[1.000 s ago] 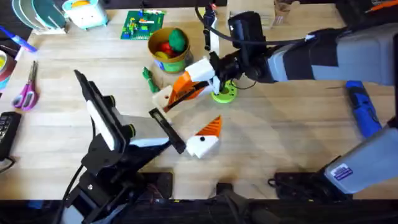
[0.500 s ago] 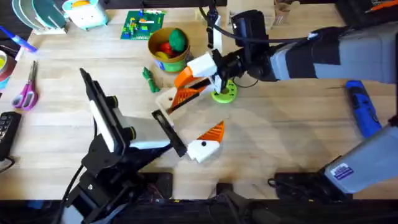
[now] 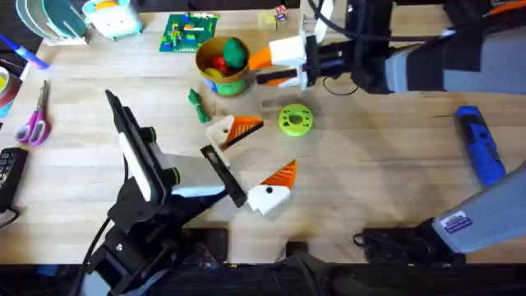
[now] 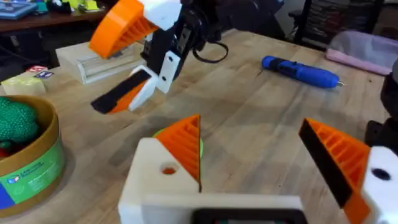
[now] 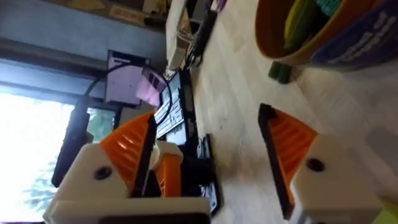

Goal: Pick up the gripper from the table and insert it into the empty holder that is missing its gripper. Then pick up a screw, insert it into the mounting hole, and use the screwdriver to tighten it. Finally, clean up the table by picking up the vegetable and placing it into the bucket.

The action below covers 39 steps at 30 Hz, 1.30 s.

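The right arm's white-and-orange claw (image 3: 265,69) has pulled back to hang spread and empty just beside the short yellow-olive tub (image 3: 223,82), leaving the small ribbed orange plastic wedge (image 3: 245,127) apparently seated in the off-white triangular holder block (image 3: 219,131) near that tub, so the screw probably comes next.

- We see the bucket (image 3: 222,64) toward the table's (image 3: 370,181) far side, the vegetable (image 3: 197,105) just before it.
- The round disc (image 3: 296,120) lies right of the vegetable.
- The screwdriver (image 3: 478,144) lies far right.
- Scissors (image 3: 34,115) lie far left.
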{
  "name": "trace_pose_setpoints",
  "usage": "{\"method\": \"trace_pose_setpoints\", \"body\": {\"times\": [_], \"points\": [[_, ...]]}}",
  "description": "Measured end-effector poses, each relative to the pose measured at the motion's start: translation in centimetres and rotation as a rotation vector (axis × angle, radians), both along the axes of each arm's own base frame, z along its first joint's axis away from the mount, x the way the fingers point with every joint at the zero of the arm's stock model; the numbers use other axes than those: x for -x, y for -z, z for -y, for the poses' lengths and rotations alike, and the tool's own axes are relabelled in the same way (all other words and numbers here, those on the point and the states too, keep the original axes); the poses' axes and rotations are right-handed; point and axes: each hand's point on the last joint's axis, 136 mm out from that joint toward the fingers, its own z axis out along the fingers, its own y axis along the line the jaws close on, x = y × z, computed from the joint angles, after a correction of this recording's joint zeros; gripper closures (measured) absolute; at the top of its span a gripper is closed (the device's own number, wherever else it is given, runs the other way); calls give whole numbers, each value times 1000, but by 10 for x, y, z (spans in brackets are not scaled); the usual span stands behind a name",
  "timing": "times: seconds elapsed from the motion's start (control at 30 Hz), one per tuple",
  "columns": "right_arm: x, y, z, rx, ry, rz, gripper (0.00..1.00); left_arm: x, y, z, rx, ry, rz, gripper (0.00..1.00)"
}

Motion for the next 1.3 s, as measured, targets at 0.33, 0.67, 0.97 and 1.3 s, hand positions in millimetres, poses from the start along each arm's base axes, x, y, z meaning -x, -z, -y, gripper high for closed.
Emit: {"method": "trace_pose_setpoints", "body": {"times": [0.33,0.67,0.97,1.3], "points": [[-45,-9,58,99,237,174,42,0,0,0,0,0,0,8],[-38,7,101,473,388,318,40,0,0,0,0,3,0,8],[18,14,86,760,207,544,38,0,0,0,0,3,0,7],[42,44,61,843,7,656,36,0,0,0,0,3,0,8]]}}
